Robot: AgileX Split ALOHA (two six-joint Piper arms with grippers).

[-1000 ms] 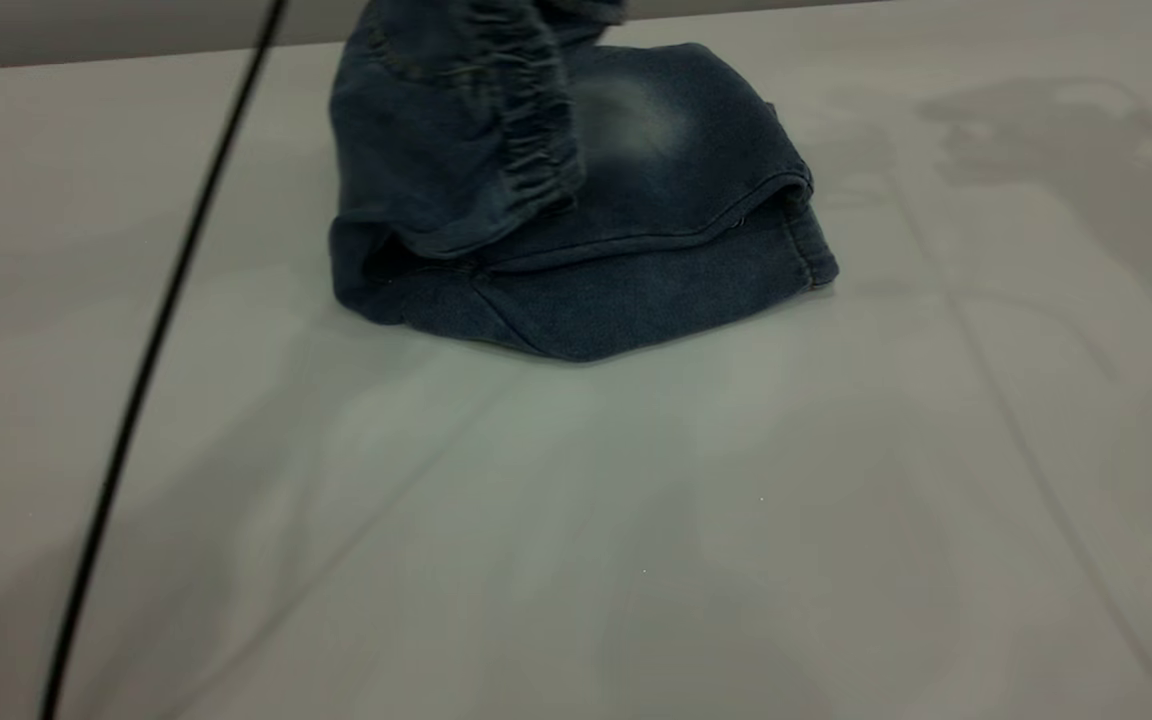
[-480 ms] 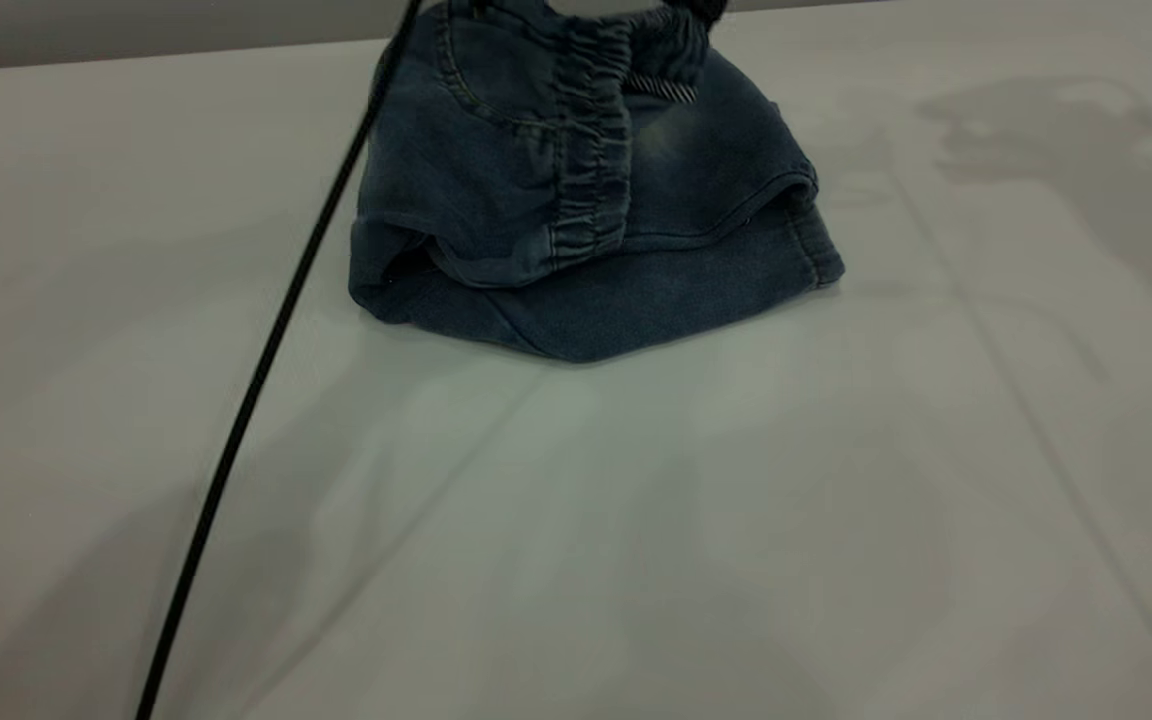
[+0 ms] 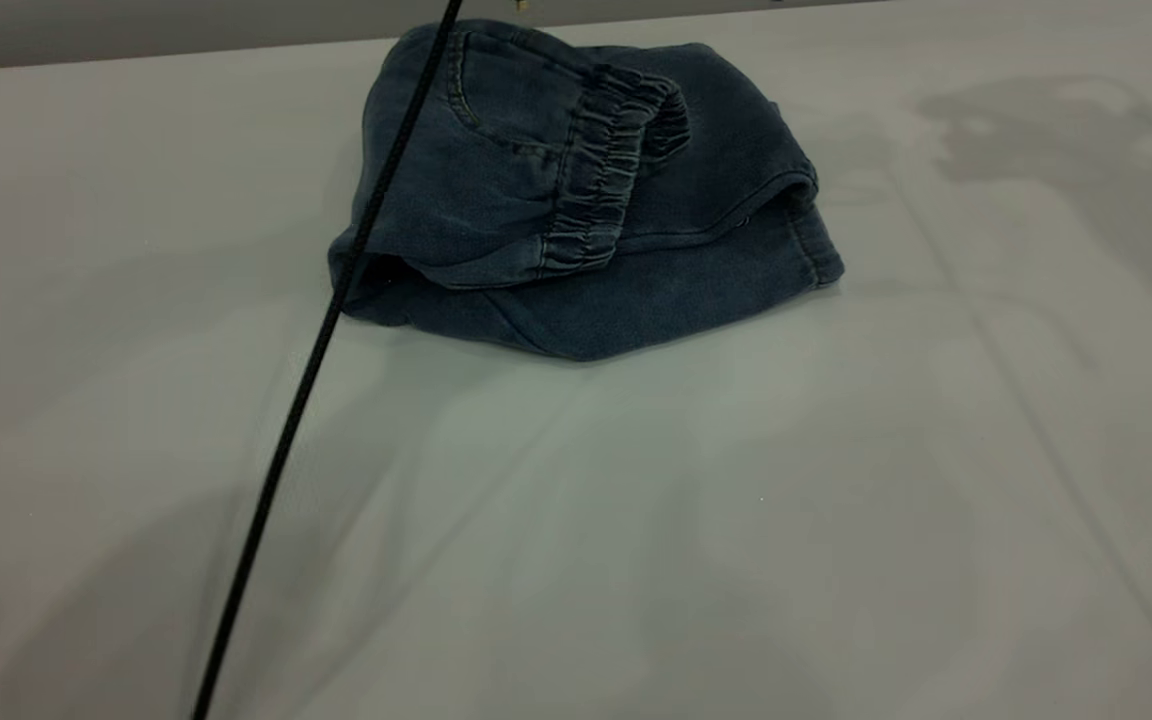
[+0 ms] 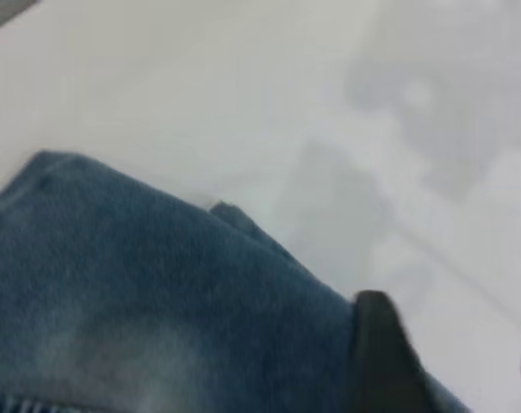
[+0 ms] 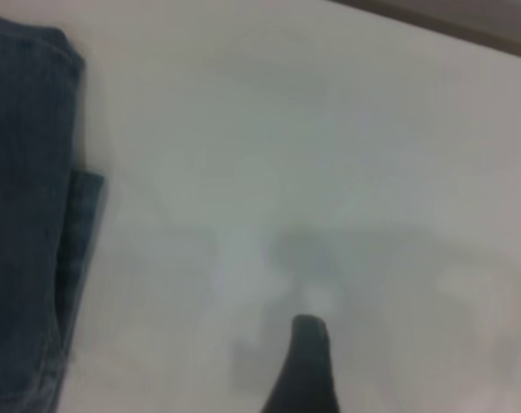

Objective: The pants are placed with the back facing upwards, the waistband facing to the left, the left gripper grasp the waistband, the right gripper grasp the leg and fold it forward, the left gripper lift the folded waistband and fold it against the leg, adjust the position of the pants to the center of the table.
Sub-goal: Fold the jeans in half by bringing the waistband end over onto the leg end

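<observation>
The blue denim pants (image 3: 576,200) lie folded at the far middle of the table (image 3: 636,520). Their gathered elastic waistband (image 3: 601,175) is laid over the leg (image 3: 726,150), whose hem (image 3: 816,250) points right. Neither gripper shows in the exterior view. In the left wrist view my left gripper (image 4: 454,335) is open just over the denim (image 4: 157,292), with bare table between its dark fingertips (image 4: 381,344). In the right wrist view my right gripper (image 5: 419,344) hangs over bare table beside the pants' edge (image 5: 27,215). Only one of its fingers (image 5: 303,366) shows, with nothing next to it.
A black cable (image 3: 326,320) slants across the exterior view from the top middle to the bottom left, crossing the pants' left side. Arm shadows (image 3: 1036,130) fall on the table at the far right. The table's far edge (image 3: 136,55) runs just behind the pants.
The waistband, held up a second ago, has come down rightward onto the leg and lies flat, let go. The black cable has swung to the right.
</observation>
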